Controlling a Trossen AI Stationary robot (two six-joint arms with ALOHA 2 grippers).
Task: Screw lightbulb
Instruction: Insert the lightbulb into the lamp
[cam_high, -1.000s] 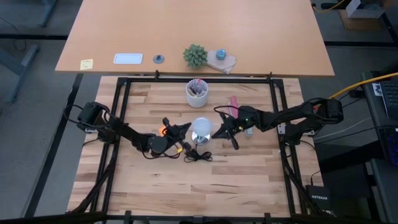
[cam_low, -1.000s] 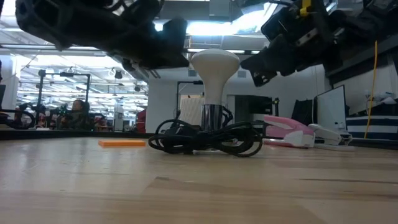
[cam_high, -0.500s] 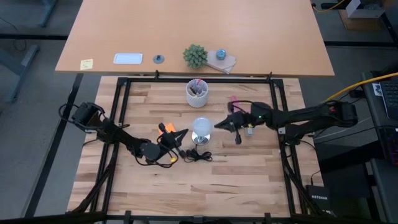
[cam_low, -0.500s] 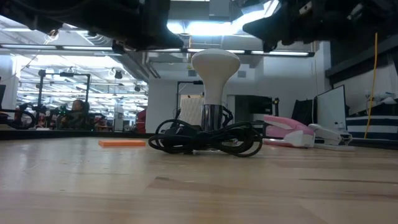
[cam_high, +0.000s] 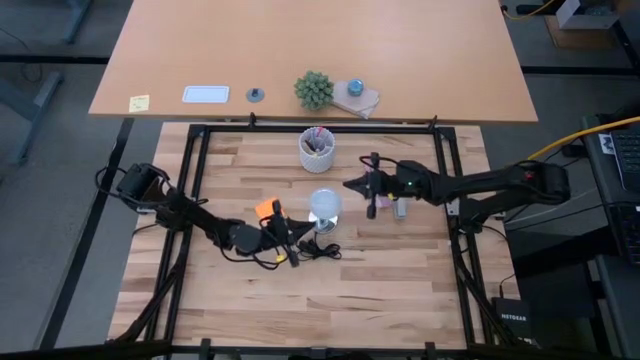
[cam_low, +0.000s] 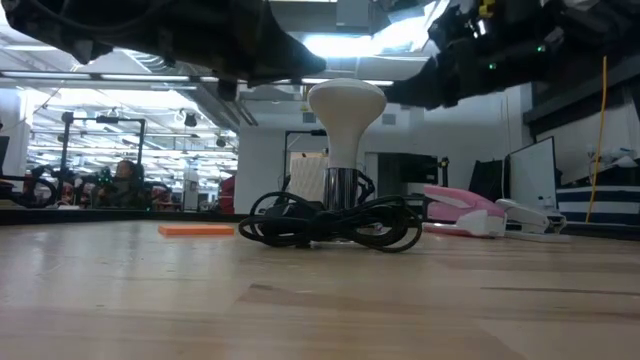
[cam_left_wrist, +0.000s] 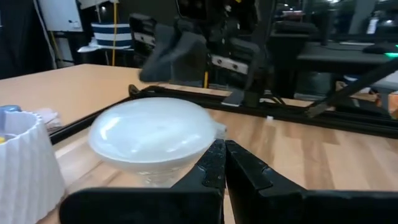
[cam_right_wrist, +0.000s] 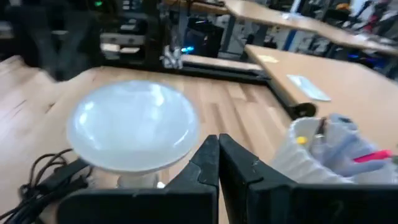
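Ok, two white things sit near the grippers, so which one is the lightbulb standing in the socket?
The lightbulb is the smooth dome at the table's middle, upright above the coiled black cord, between both shut grippers. The ribbed white cup behind it holds pens.

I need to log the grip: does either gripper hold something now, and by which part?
Nothing is held. The left gripper and the right gripper are both shut and empty, each beside the lightbulb.
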